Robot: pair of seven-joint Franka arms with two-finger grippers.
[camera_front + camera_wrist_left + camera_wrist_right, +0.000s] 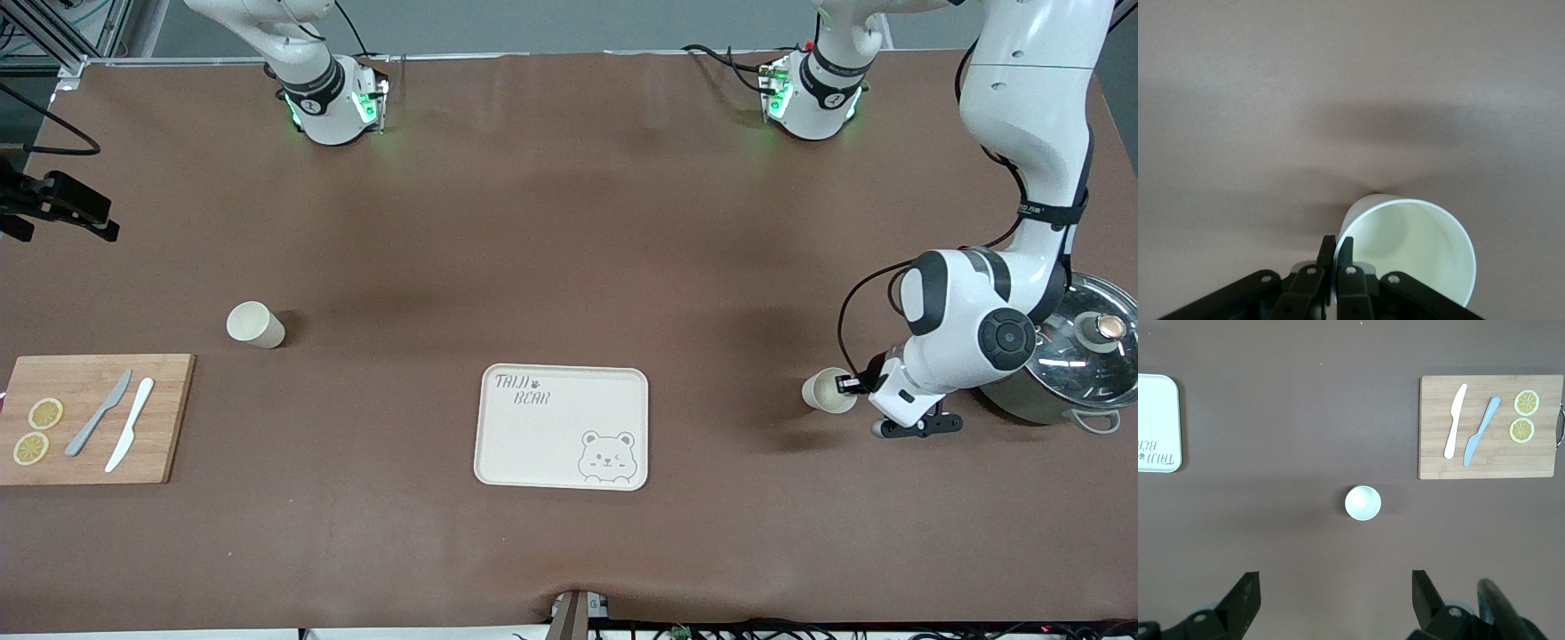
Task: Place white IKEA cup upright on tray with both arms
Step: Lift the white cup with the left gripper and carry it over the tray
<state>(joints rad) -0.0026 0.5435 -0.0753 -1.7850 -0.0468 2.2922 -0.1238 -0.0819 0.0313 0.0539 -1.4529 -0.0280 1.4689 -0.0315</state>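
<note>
— While the brown matte table (569, 267) stretches wide under both arms, what lies on it?

— A flat cream rectangular tray (562, 427) with a grey bear drawing sits toward the front camera; a wooden cutting board (89, 418) with two knives and lemon slices lies at the right arm's end, a steel lidded pot (1080, 360) at the left arm's end.

— And the cups?

— One white paper-like cup (827, 389) stands between tray and pot. The left end effector (852, 384) is pinched closed on its rim, fingers (1345, 257) together on the wall. A second white cup (255, 324) stands near the board, directly below the right end effector (1335, 597), which hangs above it, spread wide and empty.
</note>
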